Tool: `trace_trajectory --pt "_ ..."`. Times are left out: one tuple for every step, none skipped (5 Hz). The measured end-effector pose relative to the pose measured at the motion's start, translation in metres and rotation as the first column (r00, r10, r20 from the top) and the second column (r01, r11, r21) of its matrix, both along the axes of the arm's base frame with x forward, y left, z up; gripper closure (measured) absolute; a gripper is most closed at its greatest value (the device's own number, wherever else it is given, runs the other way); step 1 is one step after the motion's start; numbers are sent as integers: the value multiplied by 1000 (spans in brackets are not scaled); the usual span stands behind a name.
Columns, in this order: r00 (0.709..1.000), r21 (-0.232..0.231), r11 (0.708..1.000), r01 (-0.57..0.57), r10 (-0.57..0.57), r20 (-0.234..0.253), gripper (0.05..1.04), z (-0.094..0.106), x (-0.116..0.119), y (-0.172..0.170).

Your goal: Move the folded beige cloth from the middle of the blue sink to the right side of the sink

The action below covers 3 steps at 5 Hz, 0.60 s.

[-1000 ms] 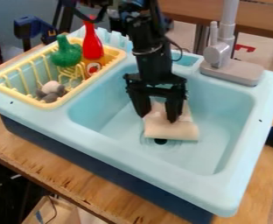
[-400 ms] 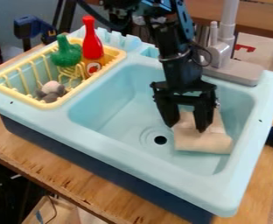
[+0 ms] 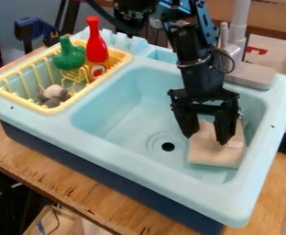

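Here, cloth (image 3: 212, 157) in toy sink (image 3: 139, 161), wooden table (image 3: 66, 183) beneath, wall (image 3: 3, 28) behind.

The tool (image 3: 205, 140) partly hides the cloth (image 3: 214, 155); the faucet (image 3: 238, 28) is cropped above.

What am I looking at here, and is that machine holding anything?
It's a black robot arm, seen by one fixed camera looking down at a slant in every picture. Its gripper hangs over a pale blue toy sink, fingers apart, at a beige cloth in the basin. I can't tell whether it pinches any cloth. In the yellow rack alongside are a red bottle, a green toy and something grey and whitish.
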<state>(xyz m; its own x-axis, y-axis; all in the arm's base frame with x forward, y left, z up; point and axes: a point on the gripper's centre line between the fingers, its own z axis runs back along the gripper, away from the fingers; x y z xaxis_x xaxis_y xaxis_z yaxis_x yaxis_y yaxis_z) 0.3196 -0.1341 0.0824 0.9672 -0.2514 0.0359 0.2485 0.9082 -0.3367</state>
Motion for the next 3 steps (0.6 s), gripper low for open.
trace_trajectory --pt "997 183 983 -27 39 -64 83 8 -12 -6" --pt "997 287 957 -51 66 -40 83 30 -3 2" --pt "997 390 921 -13 42 -67 83 45 -7 10"
